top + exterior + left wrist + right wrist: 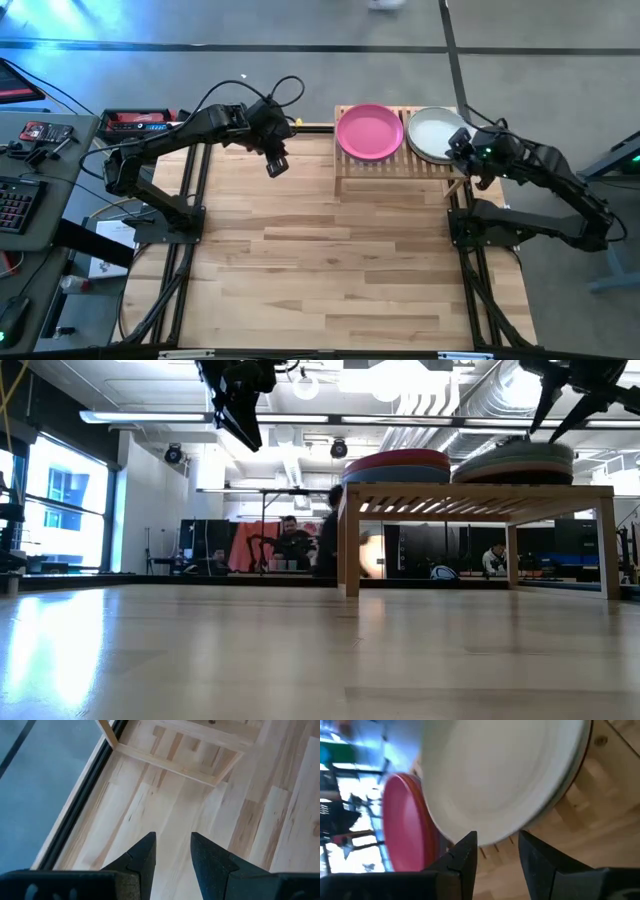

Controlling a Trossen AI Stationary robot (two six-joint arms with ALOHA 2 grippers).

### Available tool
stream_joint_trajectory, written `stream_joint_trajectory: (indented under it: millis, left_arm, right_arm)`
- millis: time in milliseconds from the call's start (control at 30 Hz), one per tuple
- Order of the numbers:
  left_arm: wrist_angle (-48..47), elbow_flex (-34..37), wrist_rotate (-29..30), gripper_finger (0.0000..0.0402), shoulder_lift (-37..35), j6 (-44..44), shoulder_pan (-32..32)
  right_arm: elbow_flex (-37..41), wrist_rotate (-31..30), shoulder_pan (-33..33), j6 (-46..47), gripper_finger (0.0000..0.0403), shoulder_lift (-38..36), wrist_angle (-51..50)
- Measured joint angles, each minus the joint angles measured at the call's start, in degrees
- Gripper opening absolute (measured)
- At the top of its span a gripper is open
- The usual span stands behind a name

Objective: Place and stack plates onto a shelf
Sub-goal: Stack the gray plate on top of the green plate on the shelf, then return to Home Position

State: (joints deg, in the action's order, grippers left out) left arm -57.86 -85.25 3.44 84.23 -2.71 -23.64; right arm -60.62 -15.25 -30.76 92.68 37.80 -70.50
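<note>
Now the shelf [400, 165] stands at the far right of the table [340, 270] and carries two stacks of plates side by side, so that both fit on its width. The pink plate [369, 131] tops the left stack and the off-white plate [435, 133] tops the right one. The right gripper [462, 152] hovers just beside the off-white plate's right rim with its fingers apart and nothing between them; I judge it is free of this plate. The left gripper [277, 163] hangs over the far left part of the table, also released and empty, probably waiting. The plates under the top ones are mostly hidden, so their number and colours cannot be told.
</note>
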Motion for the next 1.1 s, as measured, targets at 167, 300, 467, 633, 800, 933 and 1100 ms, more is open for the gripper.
stream_joint_trajectory:
  millis: [167,300,467,633,800,933,1100]
  left_arm:
    - [0.41,0.00,0.00,0.0110,0.00,-0.93,0.00]
    - [0.37,0.00,0.00,0.0110,0.00,-0.96,-0.01]
    - [0.35,0.00,-0.01,0.0110,0.00,-1.66,-0.02]
    - [-0.88,0.02,-2.94,0.0110,-0.95,0.13,-0.48]
    - [-1.46,0.96,-8.29,0.0110,-3.71,1.85,-1.42]
    - [-1.64,3.38,-8.81,0.0110,-6.77,2.00,-1.50]
    - [-0.65,5.93,-8.70,0.0110,-10.08,2.02,-1.51]
  right_arm:
    - [-0.14,4.73,0.01,-0.60,0.0122,2.04,-0.47]
    - [-1.49,6.81,0.04,-2.27,0.0122,2.28,-0.47]
    - [-3.90,6.23,0.04,-7.77,0.0122,2.23,2.68]
    - [-3.96,6.06,0.06,-22.27,0.0122,2.69,15.26]
    - [-3.96,6.31,0.04,-37.38,0.0122,4.99,28.75]
    - [-3.96,9.97,0.44,-48.82,0.0122,8.16,40.11]
    - [-3.96,15.62,3.07,-55.52,0.0122,13.23,54.21]
